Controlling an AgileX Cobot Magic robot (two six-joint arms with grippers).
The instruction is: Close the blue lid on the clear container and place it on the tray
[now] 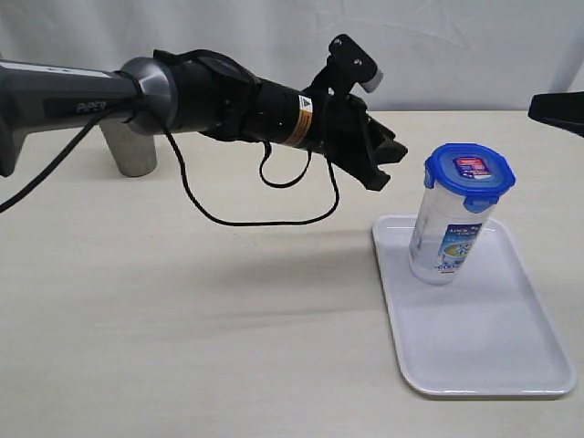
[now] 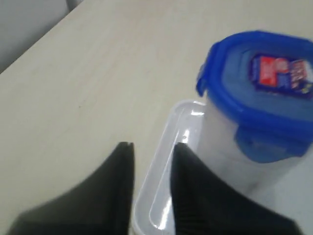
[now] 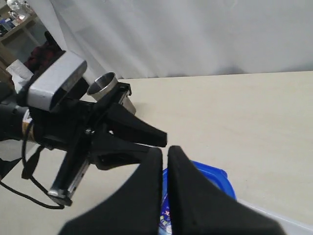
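Note:
The clear container (image 1: 445, 239) stands upright on the far left part of the white tray (image 1: 484, 351), with the blue lid (image 1: 469, 175) seated on its top. My left gripper (image 1: 387, 164) hangs in the air just left of the container, apart from it. Its fingers are slightly spread and hold nothing. In the left wrist view the left gripper (image 2: 153, 145) frames the tray rim (image 2: 151, 196), with the lid (image 2: 259, 83) and the container (image 2: 225, 156) beside it. My right gripper (image 3: 165, 148) is shut and empty, above the lid (image 3: 217, 178). In the exterior view only the right gripper's dark tip (image 1: 557, 109) shows.
A grey steel cup (image 1: 128, 151) stands at the back left of the table, behind the left arm (image 1: 210, 96). A black cable (image 1: 265, 214) loops down below that arm. The near half of the tray is bare.

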